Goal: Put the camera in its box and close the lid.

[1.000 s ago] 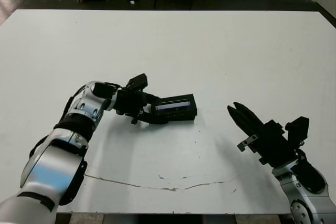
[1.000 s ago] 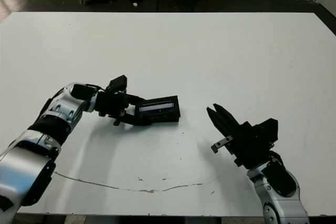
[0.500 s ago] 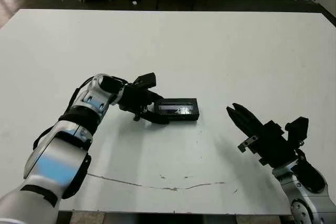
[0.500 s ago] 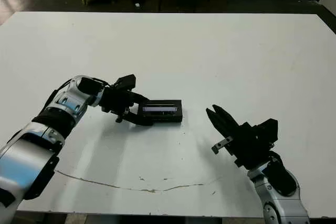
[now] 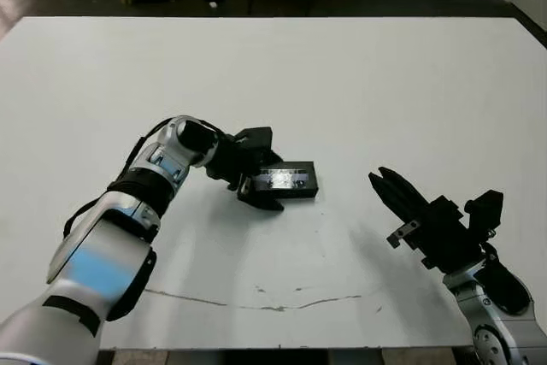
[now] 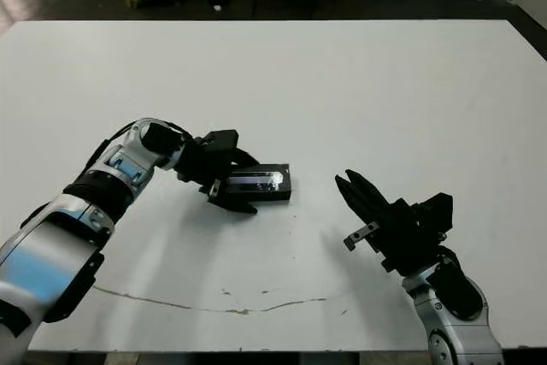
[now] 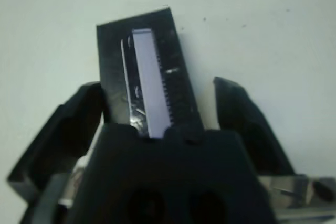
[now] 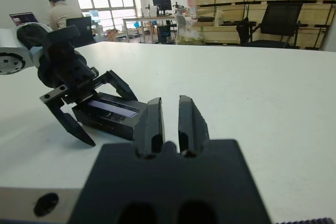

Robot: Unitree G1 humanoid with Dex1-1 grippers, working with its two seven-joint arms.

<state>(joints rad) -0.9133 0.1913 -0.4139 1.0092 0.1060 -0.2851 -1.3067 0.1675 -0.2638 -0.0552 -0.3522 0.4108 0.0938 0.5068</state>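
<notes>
One closed black box [image 5: 286,180] mid-table, lid [image 7: 148,72] on, glossy bluish-grey strip up.
Left gripper [image 5: 259,179] spread wide, straddling its left end, gripping nothing. Right gripper [image 5: 382,183] pinched together, empty, well to the right.

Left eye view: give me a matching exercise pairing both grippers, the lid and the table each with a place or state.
Things:
1. left gripper
2. right gripper
3. flat black rectangular lid with a glossy bluish-grey strip
4. white table

States:
A. fingers together, well apart from the lid
B. lying between two spread fingers
C. fingers spread, one on either side of the lid
D. marked by a thin crack line near the robot's edge

Pairs: 1-C, 2-A, 3-B, 4-D
</notes>
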